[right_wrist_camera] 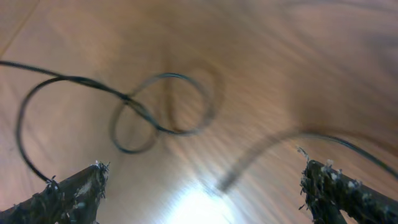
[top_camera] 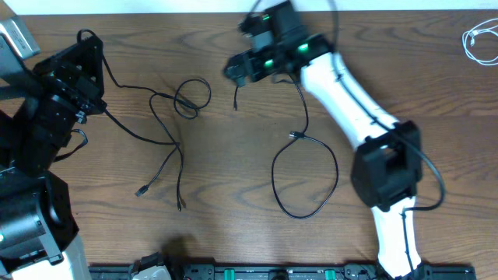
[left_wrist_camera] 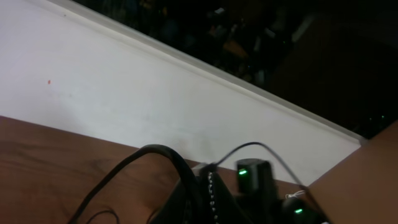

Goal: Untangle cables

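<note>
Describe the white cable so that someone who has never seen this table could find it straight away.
Start with the wooden table as seen from overhead and go to its far top-right corner. The white cable lies there on its own, bunched in a small loose coil. It is the only white cord; the black cables lie spread out across the middle.

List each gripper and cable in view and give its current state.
left gripper: shut
right gripper: open wide
left black cable: tangled, looped over itself
middle black cable: lying in one open loop
white cable: bunched up, apart from the black ones
</note>
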{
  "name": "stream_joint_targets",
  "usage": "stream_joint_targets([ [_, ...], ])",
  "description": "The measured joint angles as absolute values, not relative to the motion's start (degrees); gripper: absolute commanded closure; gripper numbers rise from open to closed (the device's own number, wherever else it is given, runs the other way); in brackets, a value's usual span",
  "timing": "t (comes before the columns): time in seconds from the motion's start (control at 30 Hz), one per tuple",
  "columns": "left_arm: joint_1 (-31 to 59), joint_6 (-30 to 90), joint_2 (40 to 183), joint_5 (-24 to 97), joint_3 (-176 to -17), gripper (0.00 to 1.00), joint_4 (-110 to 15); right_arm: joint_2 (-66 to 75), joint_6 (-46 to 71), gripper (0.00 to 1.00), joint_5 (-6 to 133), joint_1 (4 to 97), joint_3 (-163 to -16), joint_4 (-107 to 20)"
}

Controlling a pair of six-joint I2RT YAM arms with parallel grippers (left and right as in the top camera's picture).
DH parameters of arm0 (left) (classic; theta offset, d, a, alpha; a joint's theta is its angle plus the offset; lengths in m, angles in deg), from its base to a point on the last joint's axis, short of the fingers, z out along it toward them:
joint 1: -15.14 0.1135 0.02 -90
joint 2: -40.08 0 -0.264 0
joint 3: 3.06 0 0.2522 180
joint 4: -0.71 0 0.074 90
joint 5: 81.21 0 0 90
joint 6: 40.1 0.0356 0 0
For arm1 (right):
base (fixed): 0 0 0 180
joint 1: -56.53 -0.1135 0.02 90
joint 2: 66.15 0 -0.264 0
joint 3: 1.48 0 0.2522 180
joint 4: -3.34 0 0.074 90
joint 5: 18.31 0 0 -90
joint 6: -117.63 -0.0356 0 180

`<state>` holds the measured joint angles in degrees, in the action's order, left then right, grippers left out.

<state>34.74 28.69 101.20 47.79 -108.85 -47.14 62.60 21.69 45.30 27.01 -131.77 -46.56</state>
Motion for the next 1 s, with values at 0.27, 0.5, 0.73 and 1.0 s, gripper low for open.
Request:
stream_joint_targets([
  [0.27, 34.7, 28.7, 101.2, 50.3, -108.9, 0.92, -47.8, 72.1, 20.4, 0.05, 42.0, 20.9, -131.9, -37.2],
  [0.5, 34.7, 28.7, 101.2, 50.7, -108.9, 0.93, -49.3, 77.6, 20.5, 0.05, 41.8, 17.9, -131.8, -28.5],
  [0.73, 34.7, 28.7, 101.2, 50.7, -108.9, 0.93, -50.6, 78.2, 20.5, 0.07, 46.6, 14.2, -131.8, -24.2],
  [1.0, 34.7, 28.7, 101.2, 50.8, -108.9, 0.93, -50.9, 79.6, 20.6, 0.18, 52.1, 11.6, -131.8, -23.3],
])
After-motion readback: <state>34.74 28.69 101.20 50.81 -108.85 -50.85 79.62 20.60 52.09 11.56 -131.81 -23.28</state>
